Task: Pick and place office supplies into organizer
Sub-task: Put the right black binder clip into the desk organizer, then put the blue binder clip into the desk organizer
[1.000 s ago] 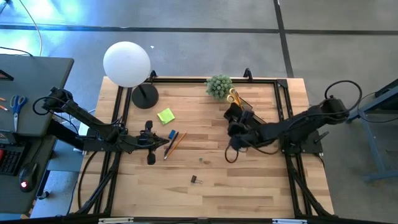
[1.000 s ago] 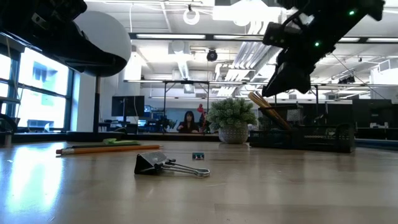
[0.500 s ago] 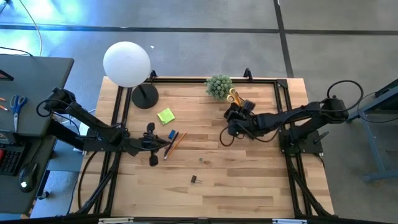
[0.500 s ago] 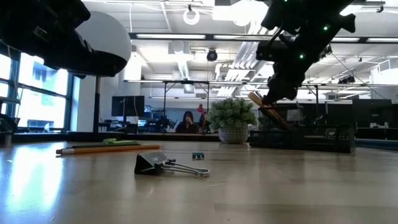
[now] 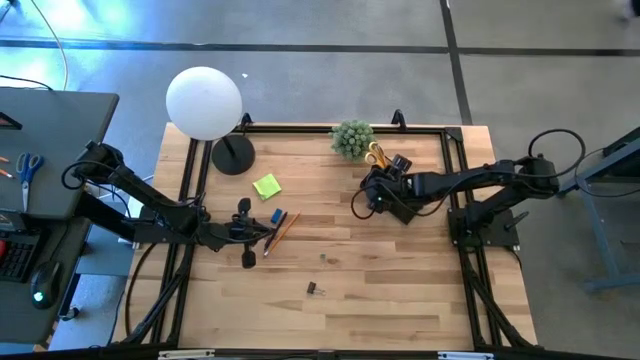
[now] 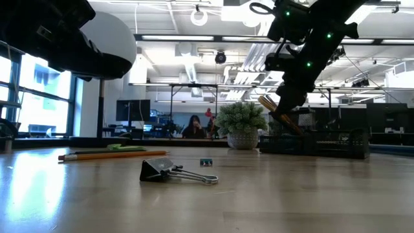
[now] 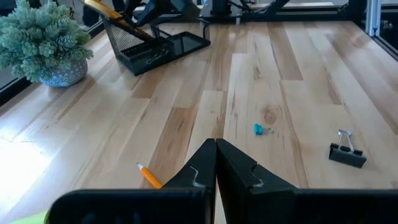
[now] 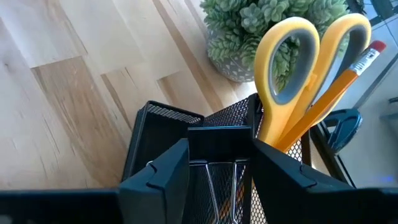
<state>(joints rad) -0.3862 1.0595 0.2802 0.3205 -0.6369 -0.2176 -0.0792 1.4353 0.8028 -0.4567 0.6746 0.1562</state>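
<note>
1. Right gripper [image 8: 214, 163] clamped on a black binder clip [image 8: 219, 144], poised directly over the organizer [image 8: 163, 127] at the back of the table, right of centre, beside the potted plant [image 5: 351, 138].
2. Risk on release: clip could catch the mesh rim or strike the yellow-handled scissors [image 8: 298, 68] and pencil [image 8: 339, 81] already standing inside, then bounce onto the wood (jaws sit close to that rim, by the look of it).
3. Clip itself: small, matte black body, wire handles hanging down toward the compartment.
4. Left gripper [image 7: 216, 163] fully closed on nothing, hovering well above the table at the left near the orange pencil [image 5: 284, 229].
5. Left to collect: lime-green sticky-note pad [image 5: 266, 186], small blue block [image 5: 277, 215], second binder clip [image 6: 173, 172] near the front edge.
</note>
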